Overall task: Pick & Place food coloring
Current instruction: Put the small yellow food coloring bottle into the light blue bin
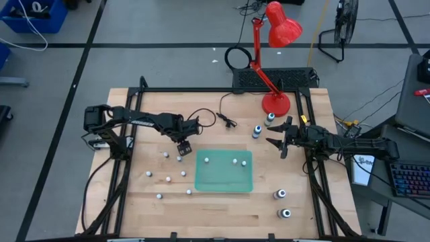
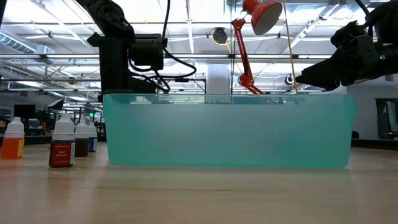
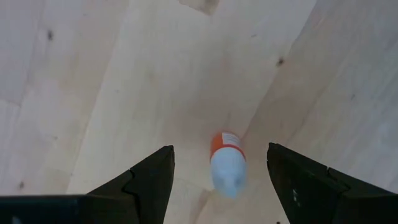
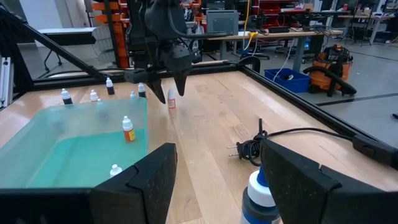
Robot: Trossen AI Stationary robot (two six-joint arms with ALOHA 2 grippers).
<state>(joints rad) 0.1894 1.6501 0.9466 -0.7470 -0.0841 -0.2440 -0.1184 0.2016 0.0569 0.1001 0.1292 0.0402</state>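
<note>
Hanging with its fingers spread wide, the left gripper (image 1: 183,146) is over a small orange-banded bottle (image 3: 227,163) that stands on the table (image 1: 222,208) between the fingertips, untouched, just off the green tray's (image 1: 224,181) far-left corner. Three small bottles (image 1: 235,161) stand inside the tray; more are scattered on the wood to its left. The right gripper (image 1: 277,138), also open, waits beside the tray's right side, near a blue-bodied bottle (image 4: 258,196) by the red lamp (image 1: 275,101).
</note>
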